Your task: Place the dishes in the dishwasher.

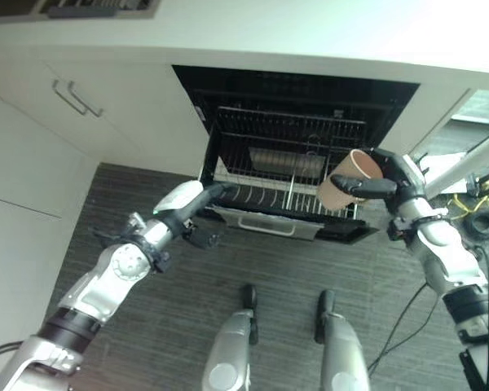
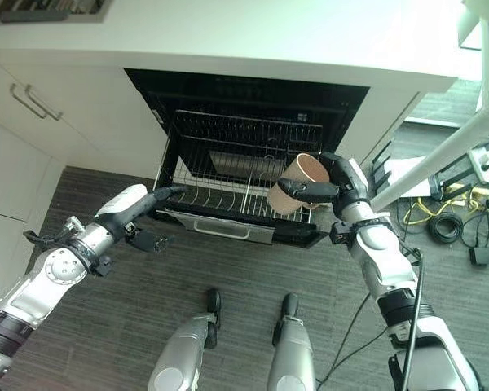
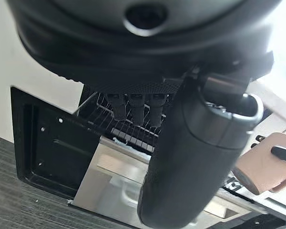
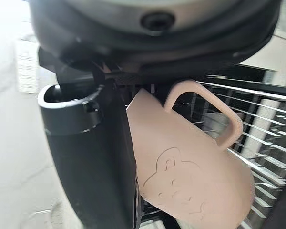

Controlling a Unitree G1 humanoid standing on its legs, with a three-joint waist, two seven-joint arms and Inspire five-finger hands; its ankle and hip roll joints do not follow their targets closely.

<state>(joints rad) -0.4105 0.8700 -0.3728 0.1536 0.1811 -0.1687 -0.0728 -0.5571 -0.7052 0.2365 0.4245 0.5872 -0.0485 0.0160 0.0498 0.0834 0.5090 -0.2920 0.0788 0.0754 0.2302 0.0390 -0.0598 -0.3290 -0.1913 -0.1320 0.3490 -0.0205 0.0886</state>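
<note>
1. A pale tabletop [image 1: 310,32] ran above the open appliance.
2. White cabinet doors [image 1: 33,155] stood to the left, two bearing metal bar handles [image 1: 76,99].
3. Dark, striped flooring [image 2: 228,269] lay below.
4. Tangled yellow and black cables [image 2: 444,216] sat on the floor at the right, beside a white slanted post [image 2: 448,147].

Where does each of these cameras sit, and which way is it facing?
Left eye view: on the head, looking down at the open dishwasher; both arms show.
Right eye view: beside it, same scene, with the right hand holding the pink mug.
Left wrist view: on the left wrist, looking along the left hand at the lower rack.
Right wrist view: on the right wrist, close on the mug.
Shared: the mug and rack appear in all views.
</note>
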